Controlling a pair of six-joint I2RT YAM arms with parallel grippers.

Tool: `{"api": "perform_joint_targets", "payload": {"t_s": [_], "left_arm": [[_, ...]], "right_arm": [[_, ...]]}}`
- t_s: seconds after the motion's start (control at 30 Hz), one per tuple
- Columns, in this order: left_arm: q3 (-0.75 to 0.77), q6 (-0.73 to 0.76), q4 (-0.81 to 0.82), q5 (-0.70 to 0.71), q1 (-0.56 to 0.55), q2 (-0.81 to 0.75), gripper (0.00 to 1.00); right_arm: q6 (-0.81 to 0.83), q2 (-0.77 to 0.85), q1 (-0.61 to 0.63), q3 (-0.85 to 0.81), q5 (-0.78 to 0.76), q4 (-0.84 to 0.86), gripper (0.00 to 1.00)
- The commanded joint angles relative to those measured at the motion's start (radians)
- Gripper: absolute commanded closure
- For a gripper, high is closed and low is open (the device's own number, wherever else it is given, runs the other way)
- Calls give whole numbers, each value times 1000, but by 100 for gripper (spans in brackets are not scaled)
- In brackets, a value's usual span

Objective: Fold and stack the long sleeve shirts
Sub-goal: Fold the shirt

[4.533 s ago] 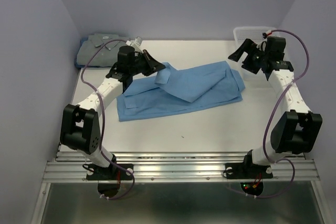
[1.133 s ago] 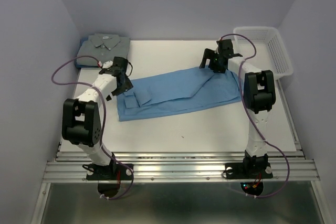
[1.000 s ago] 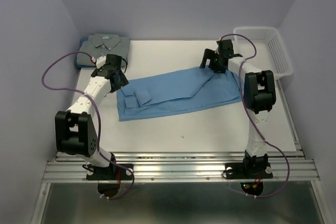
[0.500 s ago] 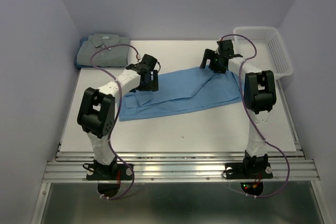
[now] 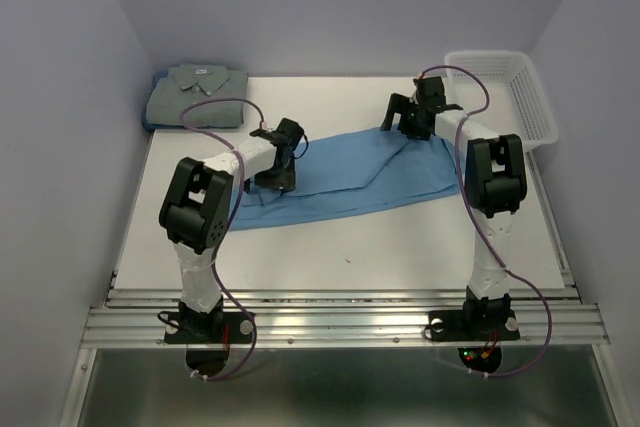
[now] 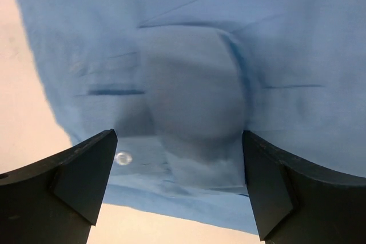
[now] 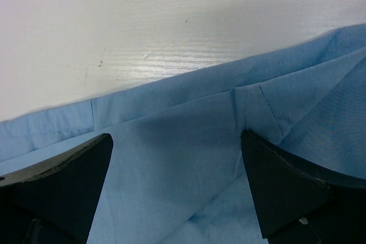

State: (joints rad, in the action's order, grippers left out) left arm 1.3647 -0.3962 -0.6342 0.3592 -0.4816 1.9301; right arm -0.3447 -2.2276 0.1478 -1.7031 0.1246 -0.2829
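A light sky-blue long sleeve shirt [image 5: 350,172] lies spread flat across the middle of the table. The muted grey-green shirt [image 5: 195,92] sits folded at the back left corner. My left gripper [image 5: 278,172] hovers low over the blue shirt's left part, open, with nothing between its fingers. In the left wrist view the blue cloth [image 6: 189,84] with a small button [image 6: 123,157] lies below the open left gripper [image 6: 180,161]. My right gripper [image 5: 400,119] is open at the shirt's back edge. In the right wrist view a seamed fold of the blue shirt [image 7: 189,141] fills the space under the open right gripper [image 7: 177,167].
A white mesh basket [image 5: 525,102] stands at the back right corner. Bare white table [image 5: 380,247] runs along the front of the blue shirt. Lilac walls close in the back and both sides.
My left arm has swung from beside the shirt's left edge rightward over the blue cloth. The right arm has moved down to the back edge. The left gripper has opened; the right remains open.
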Motion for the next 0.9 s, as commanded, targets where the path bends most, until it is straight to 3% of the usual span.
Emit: {"api": "perform_joint_targets", "payload": {"t_s": [0.0, 0.1, 0.27, 0.43, 0.53, 0.67, 0.77, 0.87], "left_arm": [[-90, -108, -148, 179, 110, -107, 1], [-150, -164, -200, 248, 198, -170, 1], [-214, -170, -182, 239, 290, -261, 1], [-126, -136, -162, 186, 301, -272, 1], [-61, -67, -58, 34, 298, -304, 1], [-62, 8, 230, -381, 293, -342, 1], [-47, 19, 321, -463, 291, -289, 1], [9, 36, 329, -503, 284, -156, 1]], "right_arm": [[-2, -7, -16, 49, -52, -71, 0], [-8, -12, -25, 57, -54, -71, 0], [-7, -17, -25, 59, -51, -71, 0], [44, -3, -25, 37, 36, -70, 0], [65, 29, -25, 25, 78, -68, 0], [98, 112, -25, 40, 105, -78, 0], [43, 237, -25, 115, 80, -110, 0], [-56, 372, -13, 356, 23, -21, 0]]}}
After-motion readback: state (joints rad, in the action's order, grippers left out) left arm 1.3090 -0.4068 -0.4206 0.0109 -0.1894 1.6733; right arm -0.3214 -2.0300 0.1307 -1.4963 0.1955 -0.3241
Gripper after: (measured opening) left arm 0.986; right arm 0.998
